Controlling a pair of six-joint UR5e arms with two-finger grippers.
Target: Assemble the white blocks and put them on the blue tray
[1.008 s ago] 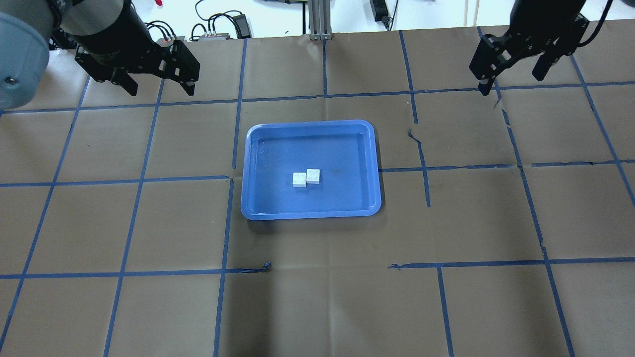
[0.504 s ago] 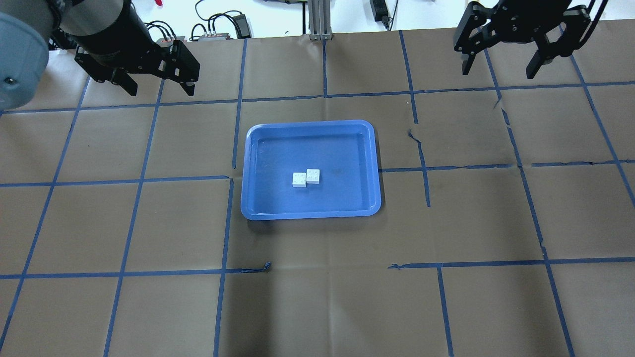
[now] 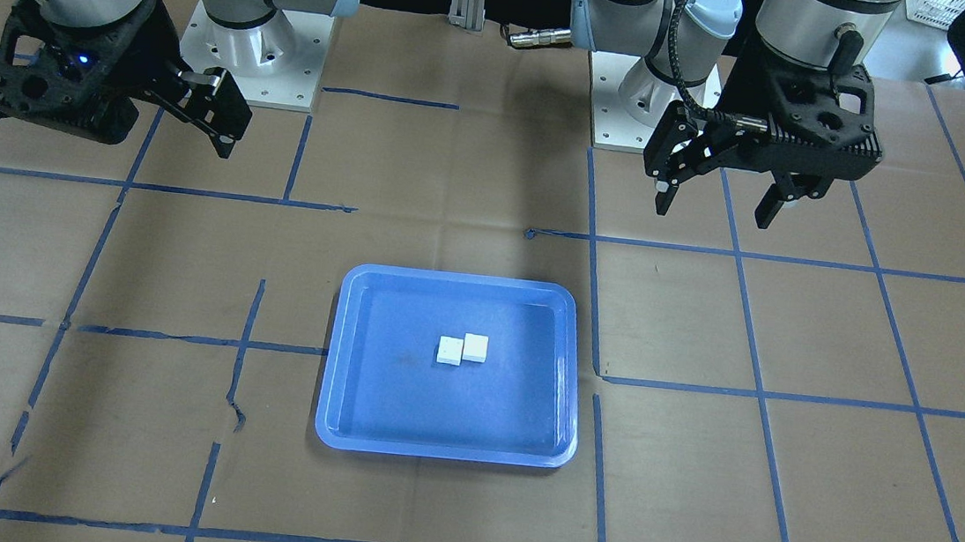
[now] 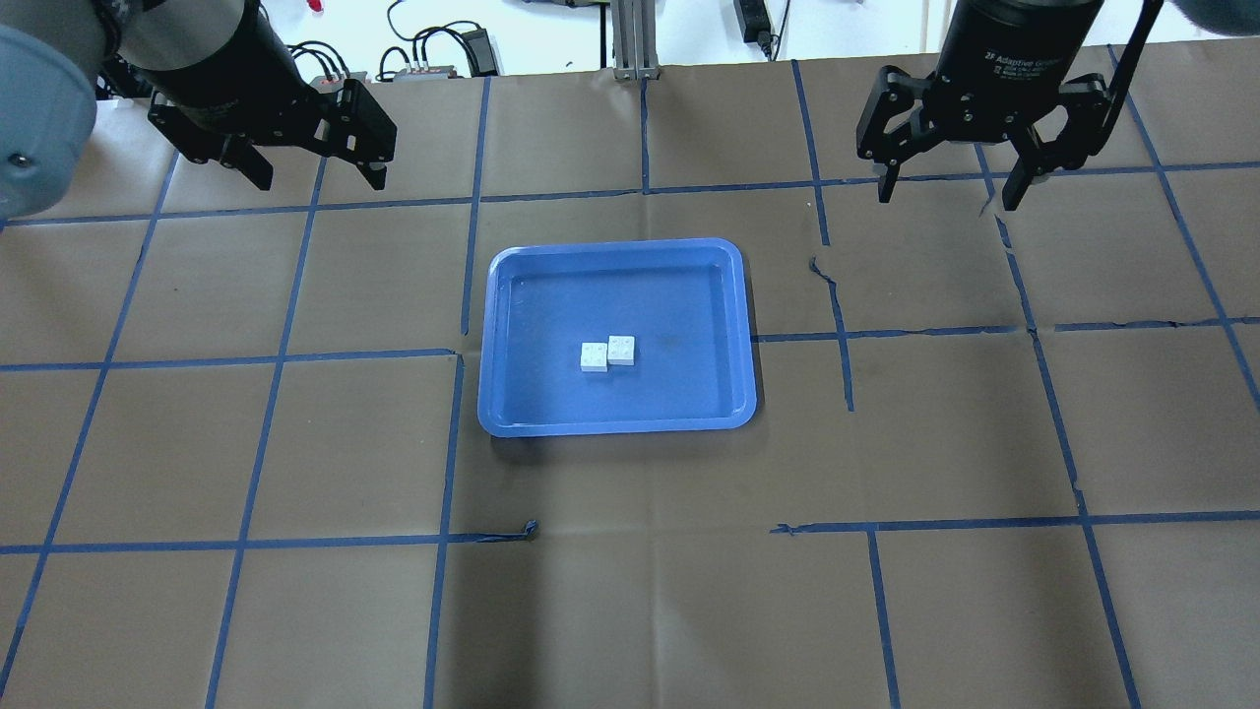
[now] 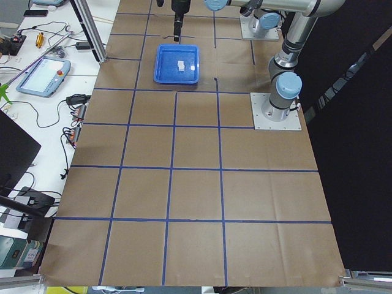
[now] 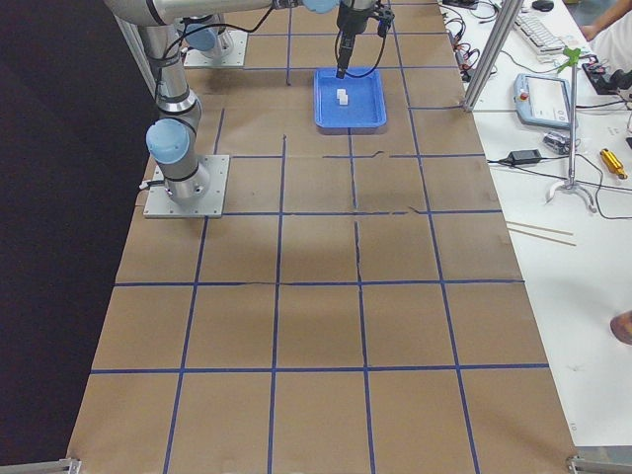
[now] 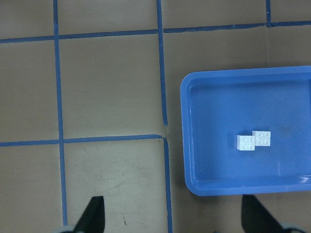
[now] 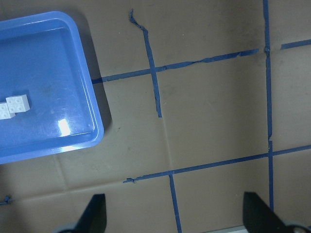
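The blue tray (image 4: 512,409) lies mid-table, also in the front view (image 3: 344,417). Two white blocks (image 4: 607,353) sit in its middle, studs up, side by side and touching, slightly offset, not stacked; they also show in the front view (image 3: 462,350), the left wrist view (image 7: 254,141) and the right wrist view (image 8: 13,106). My left gripper (image 4: 320,182) is open and empty, hovering far left of the tray (image 7: 194,160). My right gripper (image 4: 948,195) is open and empty, pointing down, far right of the tray (image 8: 95,116).
Brown paper (image 4: 819,268) with a blue tape grid covers the table; the tape is torn near the tray. Cables and power supplies (image 4: 423,59) and an aluminium post (image 4: 630,39) lie past the far edge. The arm bases (image 3: 247,45) stand on the robot's side.
My right gripper has swung from a tilted pose at the far right edge to pointing down, moving left and toward the tray. The left arm and the blocks have not moved.
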